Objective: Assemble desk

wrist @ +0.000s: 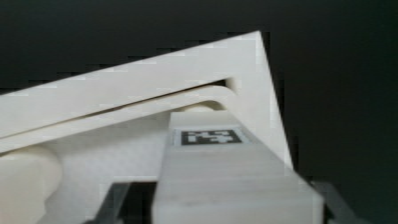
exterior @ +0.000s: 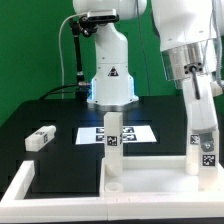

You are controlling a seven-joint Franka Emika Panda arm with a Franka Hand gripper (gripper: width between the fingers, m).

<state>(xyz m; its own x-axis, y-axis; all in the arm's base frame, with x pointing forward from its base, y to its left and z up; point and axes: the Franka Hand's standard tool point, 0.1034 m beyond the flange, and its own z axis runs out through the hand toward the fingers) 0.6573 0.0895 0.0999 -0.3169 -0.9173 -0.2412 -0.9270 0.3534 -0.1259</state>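
Exterior view: the white robot arm reaches down on the exterior view's right, and its two-finger hand (exterior: 200, 92) is closed around the top of a short square white plastic leg (exterior: 203, 140) bearing black-and-white tags. That held leg stands upright over the near right corner of the large flat white rimmed tabletop panel (exterior: 150, 180), which lies on the black table (exterior: 60, 118). A second white tagged leg (exterior: 113, 150) stands upright on the panel near its left edge. A third white leg (exterior: 40, 137) lies on its side on the table, well apart to the left. Behind the standing leg, the flat white marker board (exterior: 140, 132) lies on the table. Wrist view shows the grasped leg (wrist: 217, 160) between the dark fingers (wrist: 118, 205), pointing into a raised corner of the panel (wrist: 249, 75).
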